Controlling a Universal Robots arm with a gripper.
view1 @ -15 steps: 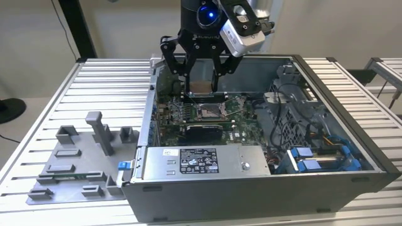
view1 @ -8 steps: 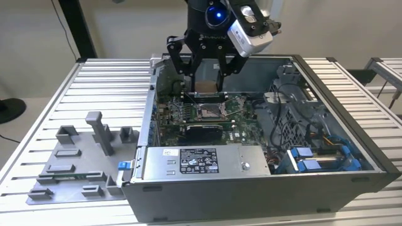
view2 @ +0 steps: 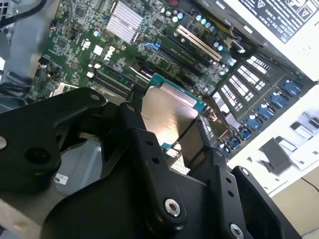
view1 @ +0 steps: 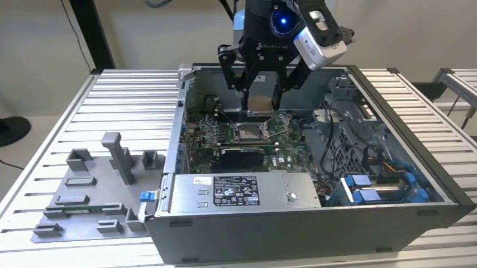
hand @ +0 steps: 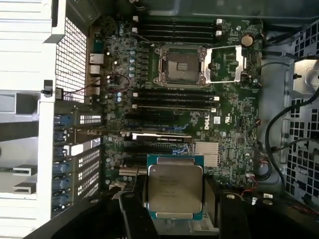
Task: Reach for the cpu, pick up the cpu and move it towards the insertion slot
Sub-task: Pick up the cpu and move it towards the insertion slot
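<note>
My gripper (view1: 260,105) hangs inside the open computer case (view1: 417,167), shut on the cpu (view1: 258,102), which shows a tan face in the exterior view. In both wrist views the cpu (hand: 174,191) (view2: 168,117) shows its silvery top and green edge, clamped between two black fingers (hand: 135,201). The insertion slot (view1: 248,130) lies on the motherboard just below and in front of the held chip. Its metal frame and dark centre (hand: 182,64) stand uncovered, with the load plate (hand: 227,64) folded open beside it. The cpu is above the board, apart from the slot.
Long black memory slots (hand: 174,99) flank the socket. A power supply box (view1: 238,192) fills the case front, with cables and blue drive parts (view1: 380,187) at the exterior view's right. A grey tray of plastic blocks (view1: 89,206) sits on the slatted table at the left.
</note>
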